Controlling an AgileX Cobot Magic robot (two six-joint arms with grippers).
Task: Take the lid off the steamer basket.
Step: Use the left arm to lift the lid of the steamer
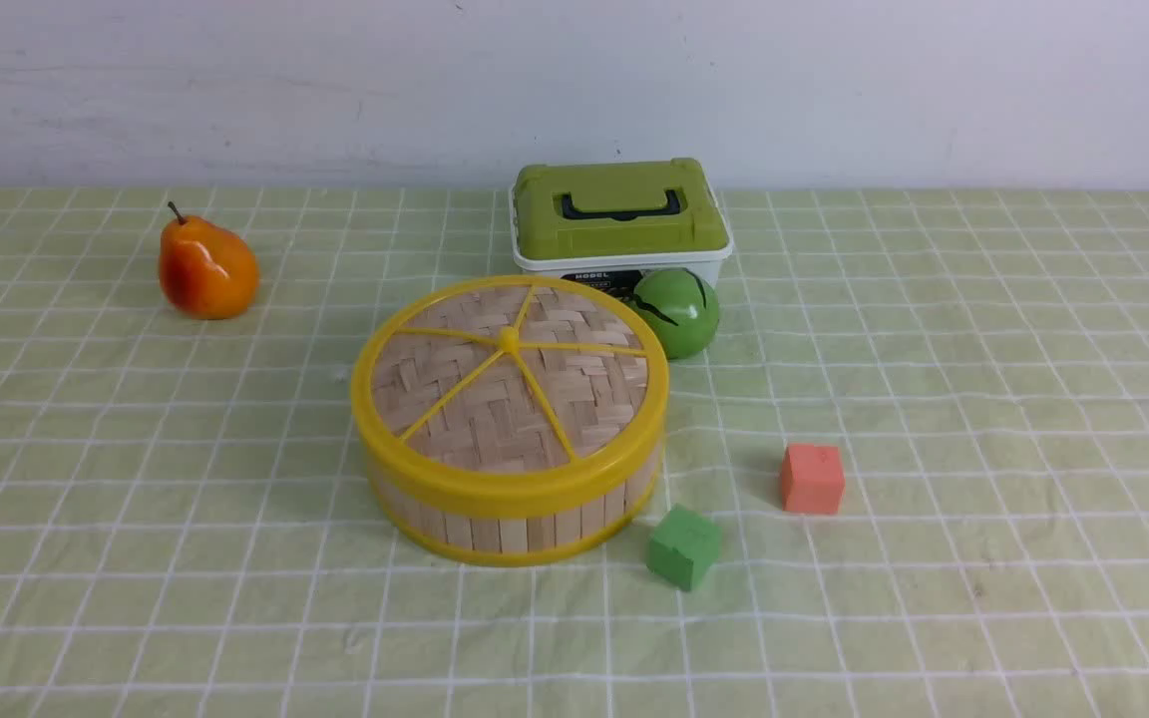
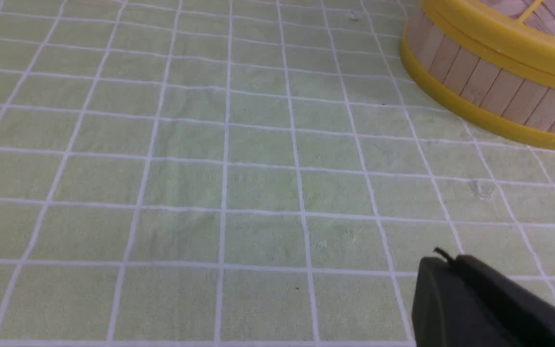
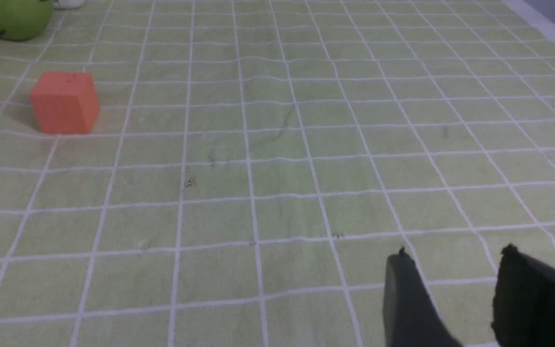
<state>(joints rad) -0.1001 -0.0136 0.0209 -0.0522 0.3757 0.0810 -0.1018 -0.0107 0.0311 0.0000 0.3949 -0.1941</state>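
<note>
The lid [image 1: 510, 384], woven bamboo with a yellow rim and yellow spokes, sits on the steamer basket [image 1: 515, 524] in the middle of the table. The basket's slat wall and lid rim show in the left wrist view [image 2: 499, 82]. No gripper shows in the front view. My left gripper [image 2: 446, 262] is shut and empty, low over bare cloth, apart from the basket. My right gripper [image 3: 455, 255] is open and empty over bare cloth, away from the basket.
An orange pear [image 1: 205, 269] lies at the far left. A white box with an olive-green top [image 1: 619, 214] stands behind the basket, a green apple [image 1: 676, 311] beside it. A green cube [image 1: 683, 545] and an orange cube [image 1: 812, 479] [image 3: 64, 102] lie right of the basket.
</note>
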